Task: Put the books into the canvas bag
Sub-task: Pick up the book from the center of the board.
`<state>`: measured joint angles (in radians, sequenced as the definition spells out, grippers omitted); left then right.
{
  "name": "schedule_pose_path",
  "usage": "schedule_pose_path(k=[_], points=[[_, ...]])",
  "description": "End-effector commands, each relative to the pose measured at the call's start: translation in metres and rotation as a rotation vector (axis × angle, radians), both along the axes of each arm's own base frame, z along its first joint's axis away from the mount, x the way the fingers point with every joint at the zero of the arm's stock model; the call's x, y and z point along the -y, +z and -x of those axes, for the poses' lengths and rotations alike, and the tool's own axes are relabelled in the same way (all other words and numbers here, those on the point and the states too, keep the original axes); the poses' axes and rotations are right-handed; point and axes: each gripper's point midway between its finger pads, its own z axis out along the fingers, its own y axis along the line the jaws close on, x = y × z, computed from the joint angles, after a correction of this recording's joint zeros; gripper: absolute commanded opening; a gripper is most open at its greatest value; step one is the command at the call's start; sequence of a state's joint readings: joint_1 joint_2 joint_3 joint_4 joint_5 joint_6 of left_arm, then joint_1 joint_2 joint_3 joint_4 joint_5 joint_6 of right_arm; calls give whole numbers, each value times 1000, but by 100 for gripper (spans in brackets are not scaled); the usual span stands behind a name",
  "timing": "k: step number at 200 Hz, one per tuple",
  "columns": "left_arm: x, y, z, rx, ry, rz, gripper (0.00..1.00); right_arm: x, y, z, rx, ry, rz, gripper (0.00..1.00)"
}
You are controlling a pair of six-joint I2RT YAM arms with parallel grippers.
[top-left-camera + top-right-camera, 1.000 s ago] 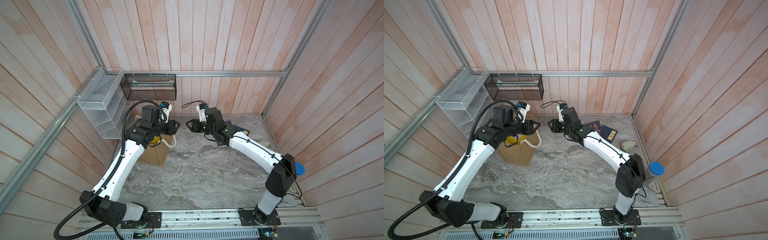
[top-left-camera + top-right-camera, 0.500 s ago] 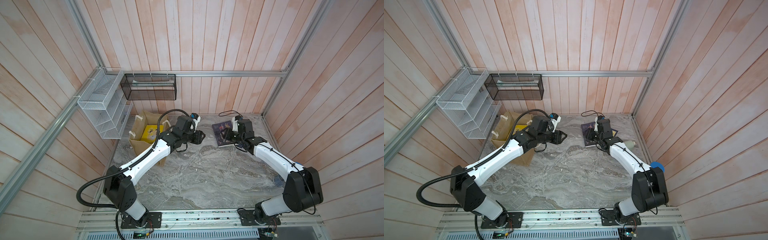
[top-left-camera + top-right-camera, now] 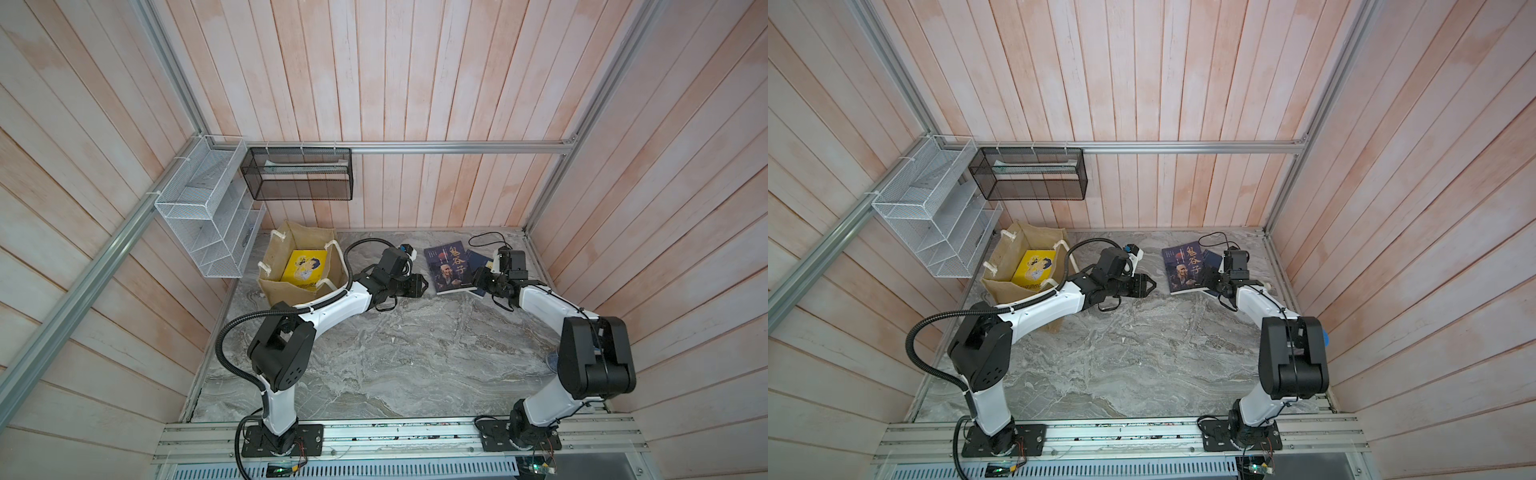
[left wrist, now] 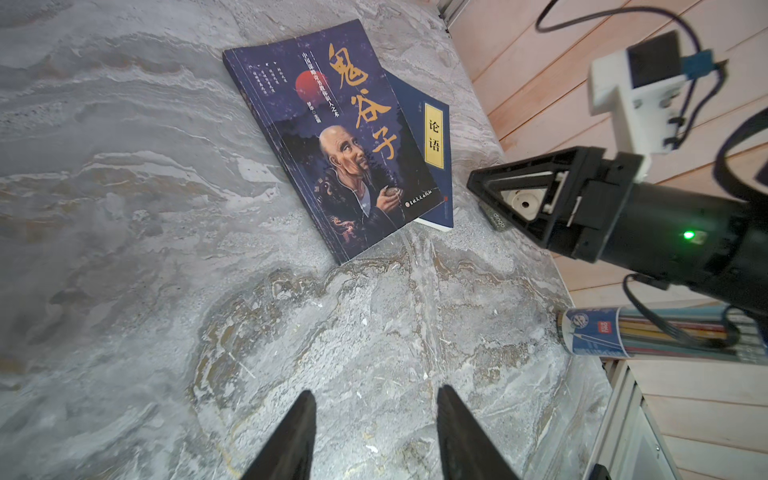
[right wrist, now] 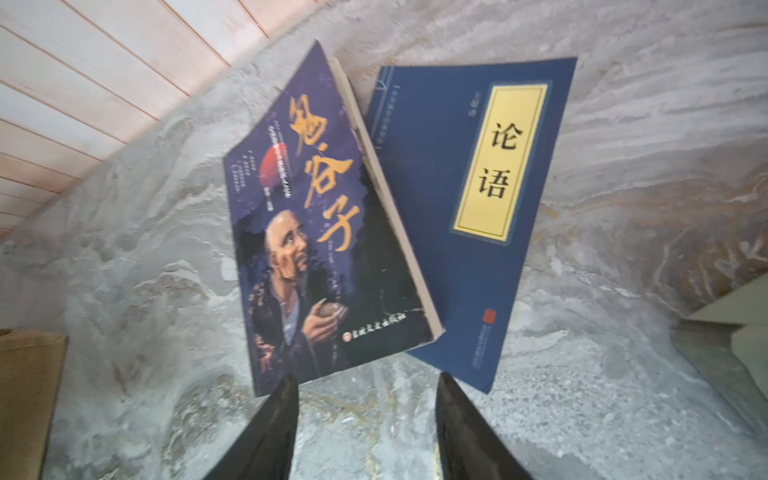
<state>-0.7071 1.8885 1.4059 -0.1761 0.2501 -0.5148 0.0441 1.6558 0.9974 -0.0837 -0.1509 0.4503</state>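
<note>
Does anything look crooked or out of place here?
The portrait book lies askew, one edge resting on top of the navy book, so the two overlap at an angle. Nothing looks spilled.

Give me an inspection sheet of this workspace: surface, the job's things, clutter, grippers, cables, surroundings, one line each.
Surface: grey marbled tabletop, bare between the arms.
Job's things: tan canvas bag with white rope handles stands open, yellow cartoon-cover book inside; dark portrait-cover book overlaps navy book with yellow title label, both on the tabletop.
Clutter: clear tube of pencils standing at the right edge.
Grippers: left gripper open, empty, over bare tabletop; right gripper open, empty, just short of the two books.
Cables: black corrugated conduit loops along the left side; thin black cable loops behind the books.
Surroundings: pink plank walls; white wire rack and black mesh basket hang there.
</note>
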Motion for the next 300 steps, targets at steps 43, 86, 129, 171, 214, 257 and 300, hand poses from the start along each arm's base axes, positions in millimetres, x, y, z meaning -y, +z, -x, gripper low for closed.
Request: schedule_pose_path(k=[43,86,129,171,214,257,300], points=[[35,-42,-37,-84,64,60,49,7,-26,-46,-49,51,29,55],[48,-66,-64,-147,138,82,49,0,-43,-65,-75,88,10,55],[49,-93,-77,-232,205,99,52,-5,-58,-60,-106,111,-12,53],[59,-106,-79,-302,194,190,52,-11,-71,-43,-134,126,-44,49],[71,-113,-78,-379,189,280,52,-30,-75,-29,-157,169,-72,37],[75,-105,-72,-424,185,358,52,-57,-75,-11,-184,236,-85,27],[60,-81,-54,-401,176,408,48,-85,-71,12,-197,295,-90,23]])
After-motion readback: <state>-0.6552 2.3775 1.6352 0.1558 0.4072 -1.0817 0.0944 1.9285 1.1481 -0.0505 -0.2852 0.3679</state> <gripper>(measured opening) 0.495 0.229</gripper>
